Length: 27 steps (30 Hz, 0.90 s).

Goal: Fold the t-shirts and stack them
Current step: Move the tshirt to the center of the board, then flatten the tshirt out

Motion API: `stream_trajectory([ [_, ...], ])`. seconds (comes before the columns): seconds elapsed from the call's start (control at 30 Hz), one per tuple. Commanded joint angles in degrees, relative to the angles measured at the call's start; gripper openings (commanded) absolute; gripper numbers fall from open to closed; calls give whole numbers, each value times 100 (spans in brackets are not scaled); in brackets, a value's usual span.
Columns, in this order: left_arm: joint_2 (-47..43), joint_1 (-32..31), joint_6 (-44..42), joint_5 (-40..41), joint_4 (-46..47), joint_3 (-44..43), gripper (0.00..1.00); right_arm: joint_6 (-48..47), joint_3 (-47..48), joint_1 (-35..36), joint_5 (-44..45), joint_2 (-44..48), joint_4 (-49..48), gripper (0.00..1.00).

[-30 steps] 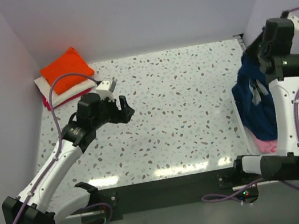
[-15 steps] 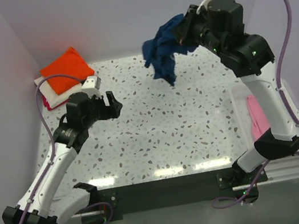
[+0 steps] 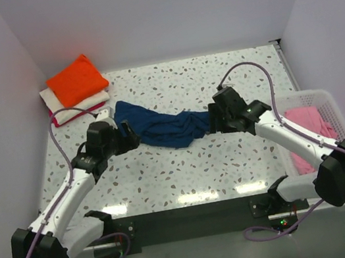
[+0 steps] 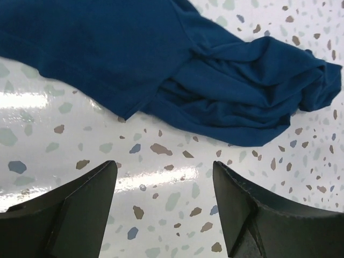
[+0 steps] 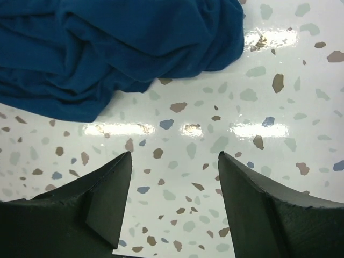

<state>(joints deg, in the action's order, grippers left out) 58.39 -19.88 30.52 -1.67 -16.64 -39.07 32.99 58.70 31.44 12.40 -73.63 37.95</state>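
Fabric soft, light and bunched, the navy t-shirt (image 3: pixel 159 128) lies on the table (image 3: pixel 217 81) between the left gripper (image 3: pixel 130 136) at nine o'clock and right gripper (image 3: pixel 214 121) at three, both gaping empty; its flatter ten-o'clock edge looks easiest to pinch.

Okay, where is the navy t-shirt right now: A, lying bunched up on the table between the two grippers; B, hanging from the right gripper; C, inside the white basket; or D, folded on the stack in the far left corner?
A: the navy t-shirt lies crumpled on the table, with the left gripper and the right gripper open at either end and neither one holding it.
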Motion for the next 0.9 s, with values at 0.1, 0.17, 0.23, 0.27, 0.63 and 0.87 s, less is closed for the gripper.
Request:
stream_trajectory([
  [0.1,751,46,998,359,829,224,75,14,-262,-15,517,-46,-798,68],
  [0.17,936,46,1104,527,1022,181,74,5,-289,-94,526,-169,-930,68],
  [0.23,1296,54,1289,572,1154,102,72,-30,-306,-208,360,-292,-1044,68],
  [0.27,1428,54,1289,554,1242,66,70,-91,-315,-339,290,-301,-1097,68],
  [0.63,2800,54,1492,685,1831,-426,61,-311,-684,-1193,-510,-301,-1484,67],
  [0.87,3231,54,1369,835,1726,-874,53,-241,-921,-1237,-687,-372,-1686,66],
])
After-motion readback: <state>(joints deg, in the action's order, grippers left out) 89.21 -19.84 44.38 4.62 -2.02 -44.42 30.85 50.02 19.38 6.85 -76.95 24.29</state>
